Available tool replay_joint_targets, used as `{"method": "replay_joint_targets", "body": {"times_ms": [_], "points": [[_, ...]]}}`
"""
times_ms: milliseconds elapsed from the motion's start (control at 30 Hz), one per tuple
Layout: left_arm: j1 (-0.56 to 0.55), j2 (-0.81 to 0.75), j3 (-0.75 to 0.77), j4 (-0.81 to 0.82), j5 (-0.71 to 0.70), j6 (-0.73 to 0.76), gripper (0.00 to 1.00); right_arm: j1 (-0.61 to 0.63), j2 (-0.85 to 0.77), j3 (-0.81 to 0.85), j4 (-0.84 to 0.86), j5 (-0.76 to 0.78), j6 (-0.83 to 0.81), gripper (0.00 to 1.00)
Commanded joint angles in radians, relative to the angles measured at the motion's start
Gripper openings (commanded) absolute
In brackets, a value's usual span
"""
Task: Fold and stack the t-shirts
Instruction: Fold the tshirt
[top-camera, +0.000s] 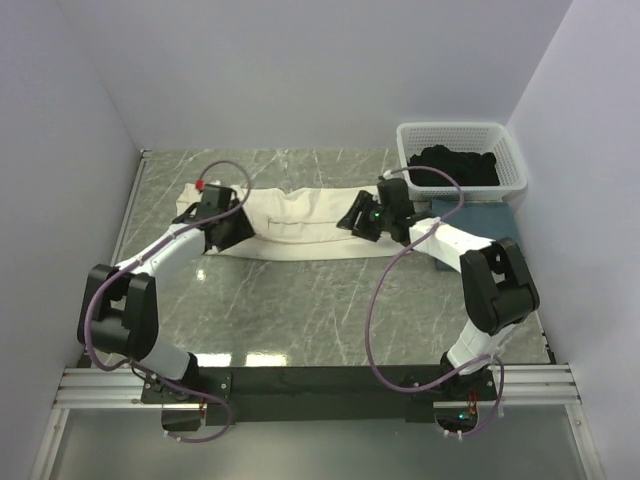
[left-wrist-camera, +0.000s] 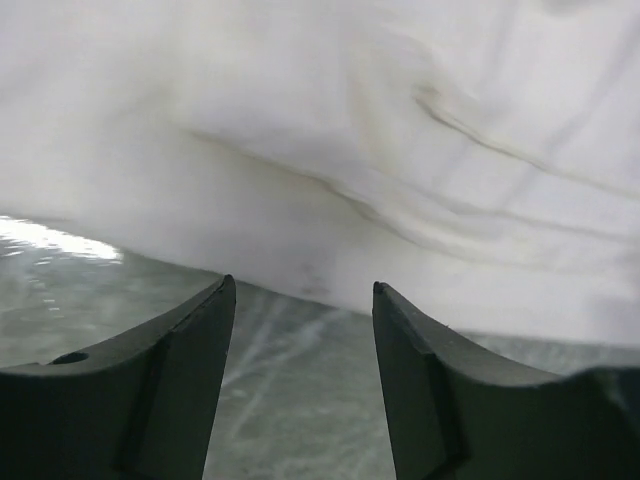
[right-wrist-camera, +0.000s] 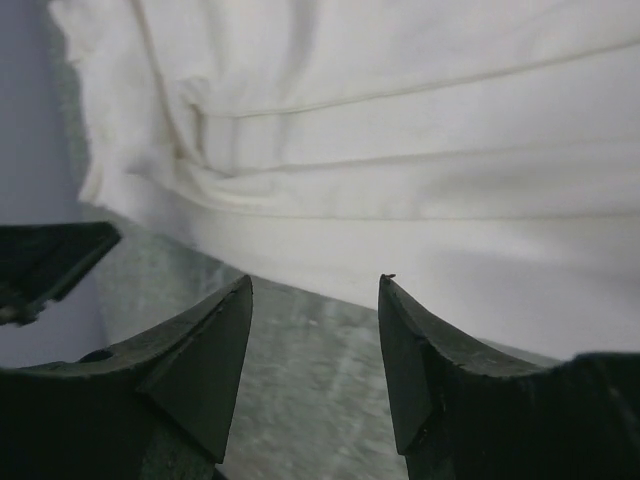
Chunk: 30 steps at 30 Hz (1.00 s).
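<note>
T-shirt (top-camera: 300, 226), cream-white, flat, long axis left to right.

Looking steeply down from high behind, taking in the whole table (top-camera: 300, 300); peering low and close from either wrist at the cream-white shirt (top-camera: 300, 225) edge, overlapping on that cloth and marble.

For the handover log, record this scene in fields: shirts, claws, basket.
Cream-white cloth t-shirt: folded into a long strip across the grey marble table
Left claw: open, empty, near strip's left end
Right claw: open, empty, near strip's right end
Black cloth t-shirt: inside white lattice plastic basket, far right
Slate-blue cloth t-shirt: beside basket's near side
</note>
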Motion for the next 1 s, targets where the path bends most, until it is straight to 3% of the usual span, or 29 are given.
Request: {"method": "replay_joint_targets", "body": {"times_ms": [0,167,433,967], "points": [[0.084,0.0,-0.057,0.063,0.025,-0.042,0.63,0.059,0.065,0.028,0.242,-0.112,0.167,0.61],[0.157,0.02,-0.089,0.105,0.045,-0.06,0.63,0.102,0.18,0.046,0.367,-0.13,0.268,0.64],[0.27,0.042,-0.1,0.145,0.05,-0.092,0.61,0.14,0.275,0.041,0.425,-0.107,0.364,0.65],[0.347,0.138,-0.094,0.136,0.057,-0.112,0.6,0.133,0.349,0.098,0.391,-0.028,0.374,0.65]]}}
